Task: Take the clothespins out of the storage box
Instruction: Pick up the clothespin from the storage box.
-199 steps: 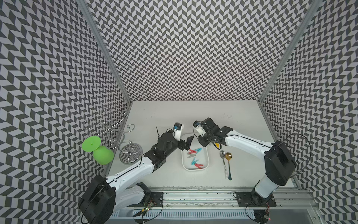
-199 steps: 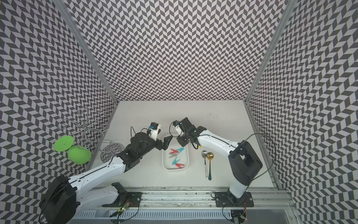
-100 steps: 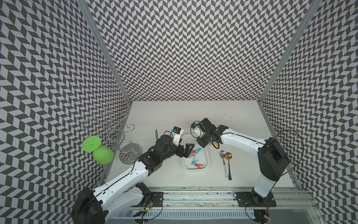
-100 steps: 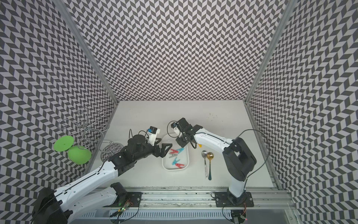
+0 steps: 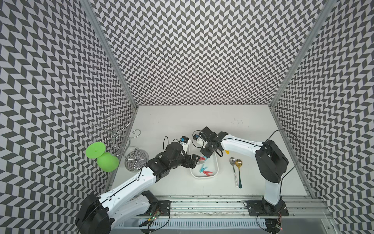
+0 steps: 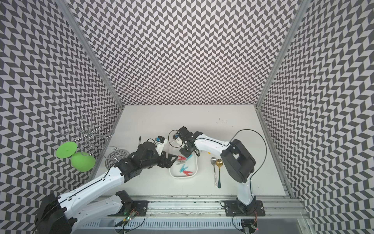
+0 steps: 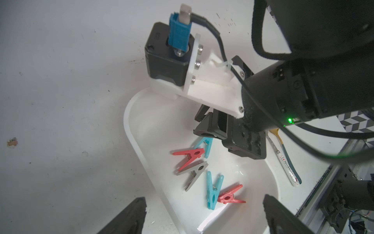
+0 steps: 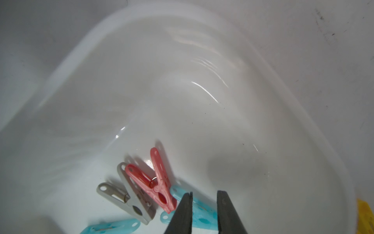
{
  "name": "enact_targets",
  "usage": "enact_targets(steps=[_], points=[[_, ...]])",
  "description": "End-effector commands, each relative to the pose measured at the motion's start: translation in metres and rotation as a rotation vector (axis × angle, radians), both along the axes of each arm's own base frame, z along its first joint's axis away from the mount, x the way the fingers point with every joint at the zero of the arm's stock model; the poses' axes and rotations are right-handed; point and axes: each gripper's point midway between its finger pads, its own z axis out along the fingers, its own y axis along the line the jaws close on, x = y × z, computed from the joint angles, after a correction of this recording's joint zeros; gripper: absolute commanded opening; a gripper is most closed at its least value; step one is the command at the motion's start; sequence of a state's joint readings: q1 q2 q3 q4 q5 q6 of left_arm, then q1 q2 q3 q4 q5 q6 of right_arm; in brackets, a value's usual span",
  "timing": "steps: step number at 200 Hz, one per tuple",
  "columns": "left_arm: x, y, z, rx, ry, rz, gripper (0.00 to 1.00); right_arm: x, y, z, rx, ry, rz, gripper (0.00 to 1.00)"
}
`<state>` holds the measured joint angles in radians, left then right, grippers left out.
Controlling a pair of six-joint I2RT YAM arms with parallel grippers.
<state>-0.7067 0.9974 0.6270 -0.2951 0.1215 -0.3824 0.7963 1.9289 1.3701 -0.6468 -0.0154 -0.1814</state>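
Tabletop (image 5: 182, 125), front edge to back edge:

1. 2 spoons (image 5: 232, 161) lie side by side between the storage box and the right edge, handles toward the front edge: 1 silver, 1 gold-bowled with a teal handle.
2. The storage box (image 5: 203, 177) sits near the tabletop centre, just left of the spoons, with its long sides running front to back. It holds 5 clothespins (image 7: 200, 167): 2 red, 2 light blue, 1 grey.
3. Near end of the box: 1 light blue and 1 red, touching. Middle: 1 grey and 1 red, overlapping. Beyond them: 1 light blue.
4. The left gripper (image 7: 204, 199) hangs at the box's left rim, fingers wide apart and holding nothing.
5. 1 wire stand (image 5: 136, 159) stands at the left edge, with 1 green item (image 5: 107, 162) against its wire arms.
6. The right gripper (image 8: 204, 193) sits over the farther light blue clothespin. Its fingers are a narrow gap apart and the pin shows in the gap; whether they clamp it cannot be told.
7. 1 yellow piece (image 5: 227, 151) lies just outside the box's right rim, mostly hidden by the right arm.
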Motion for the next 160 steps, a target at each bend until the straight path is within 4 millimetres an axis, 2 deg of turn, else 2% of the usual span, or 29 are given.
enact_targets(steps=[1, 70, 132, 160], points=[[0.001, -0.005, 0.013, -0.012, -0.014, -0.017, 0.95, -0.003, -0.001, -0.010, -0.040, 0.015, 0.035, 0.27], [0.005, -0.007, 0.012, -0.010, -0.014, -0.012, 0.99, -0.008, -0.006, -0.026, -0.078, 0.043, 0.047, 0.29], [0.005, -0.007, 0.016, -0.020, -0.029, -0.014, 0.99, -0.009, -0.004, -0.009, -0.052, 0.025, 0.052, 0.30], [0.005, -0.007, 0.018, -0.024, -0.034, -0.014, 0.99, -0.016, -0.002, -0.010, -0.046, 0.041, 0.069, 0.30]])
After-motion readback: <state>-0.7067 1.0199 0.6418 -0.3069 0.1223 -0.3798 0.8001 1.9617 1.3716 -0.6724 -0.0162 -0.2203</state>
